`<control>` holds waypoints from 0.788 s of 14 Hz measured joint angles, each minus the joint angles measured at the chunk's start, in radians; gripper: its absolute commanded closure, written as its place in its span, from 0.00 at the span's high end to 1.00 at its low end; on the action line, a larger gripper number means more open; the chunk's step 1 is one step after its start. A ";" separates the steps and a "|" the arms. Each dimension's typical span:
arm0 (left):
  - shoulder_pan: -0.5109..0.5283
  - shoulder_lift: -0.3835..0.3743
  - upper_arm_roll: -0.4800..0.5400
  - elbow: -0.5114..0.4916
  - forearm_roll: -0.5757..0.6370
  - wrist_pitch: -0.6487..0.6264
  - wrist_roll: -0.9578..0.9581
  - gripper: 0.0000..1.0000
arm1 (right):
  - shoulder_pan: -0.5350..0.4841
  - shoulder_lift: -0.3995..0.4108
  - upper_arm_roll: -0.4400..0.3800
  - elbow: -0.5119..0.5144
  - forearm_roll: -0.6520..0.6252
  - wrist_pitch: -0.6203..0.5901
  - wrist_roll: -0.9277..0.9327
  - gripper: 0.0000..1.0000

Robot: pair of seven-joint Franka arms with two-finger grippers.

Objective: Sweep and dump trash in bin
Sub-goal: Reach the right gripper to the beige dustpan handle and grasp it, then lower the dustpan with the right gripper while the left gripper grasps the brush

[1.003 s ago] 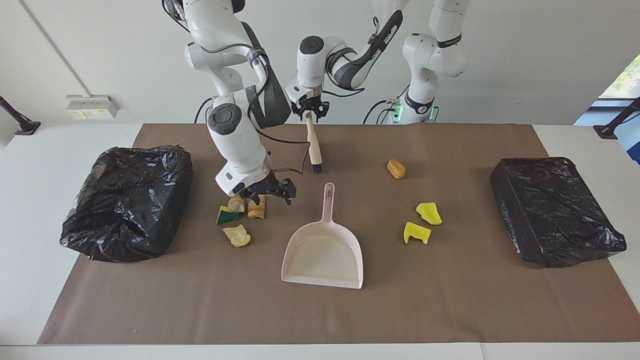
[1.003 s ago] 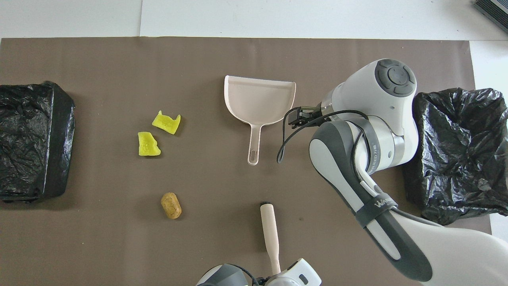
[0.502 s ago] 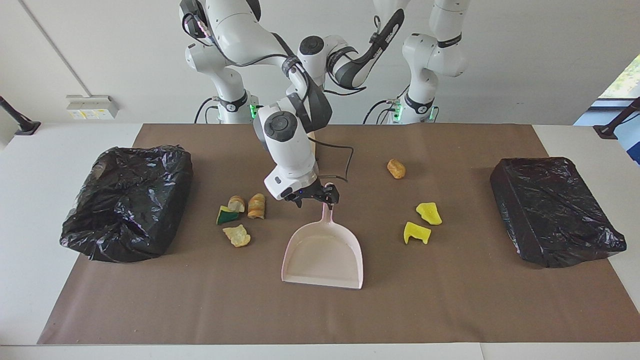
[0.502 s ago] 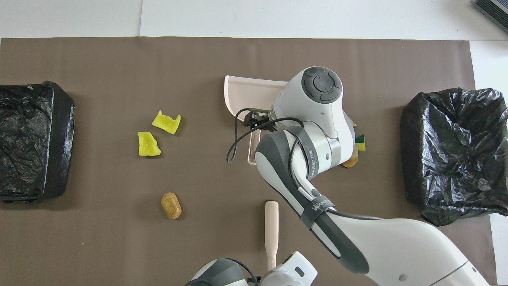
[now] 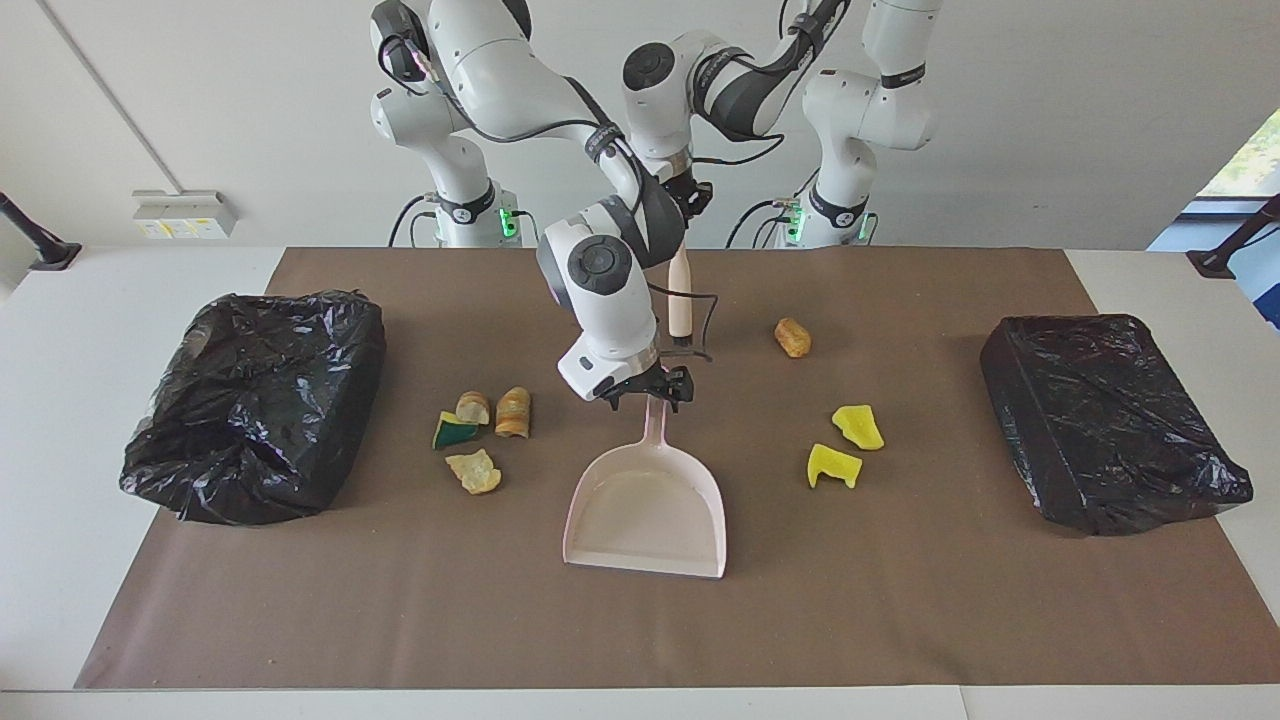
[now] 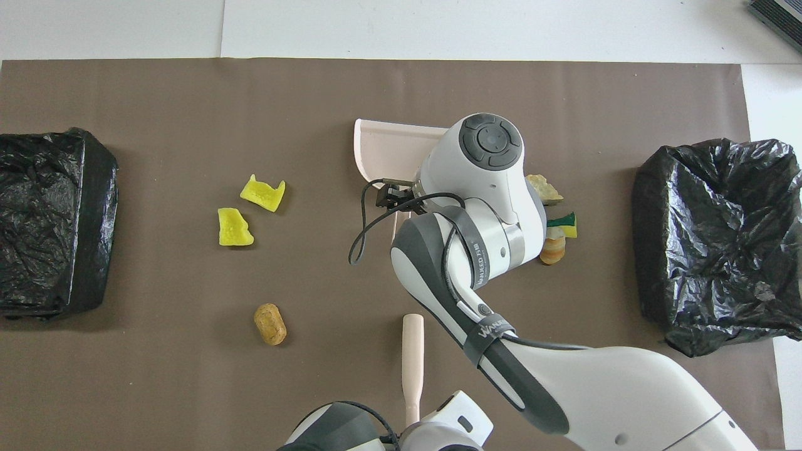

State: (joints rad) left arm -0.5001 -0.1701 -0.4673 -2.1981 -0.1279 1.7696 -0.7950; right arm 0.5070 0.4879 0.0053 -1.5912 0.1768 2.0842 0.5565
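Left pincer [image 5: 690, 200] clamped on the brush [image 5: 680, 290], right pincer [image 5: 655, 392] spread wide over the dustpan [image 5: 650, 505] handle.

The brush hangs at a slant over the mat [image 5: 900, 600], bristles down, between the robots and the dustpan. Whether the right pincer touches the handle, I cannot tell. The trash lies in two groups: four scraps [image 5: 485, 430] beside the pan toward the right arm's bag [image 5: 255, 400], among them a green sponge wedge [image 5: 452, 432]; two yellow chunks [image 5: 845, 445] and one brown lump [image 5: 792, 337] toward the left arm's bag [image 5: 1110, 420].
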 measured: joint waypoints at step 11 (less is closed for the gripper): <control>0.474 -0.086 0.005 -0.067 0.150 0.116 0.202 0.00 | 0.018 0.011 -0.005 -0.004 -0.069 0.000 -0.024 0.00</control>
State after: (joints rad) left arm -0.0263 -0.2564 -0.4627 -2.2648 0.0226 1.8857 -0.5933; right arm 0.5252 0.4992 0.0002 -1.5952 0.1083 2.0839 0.5321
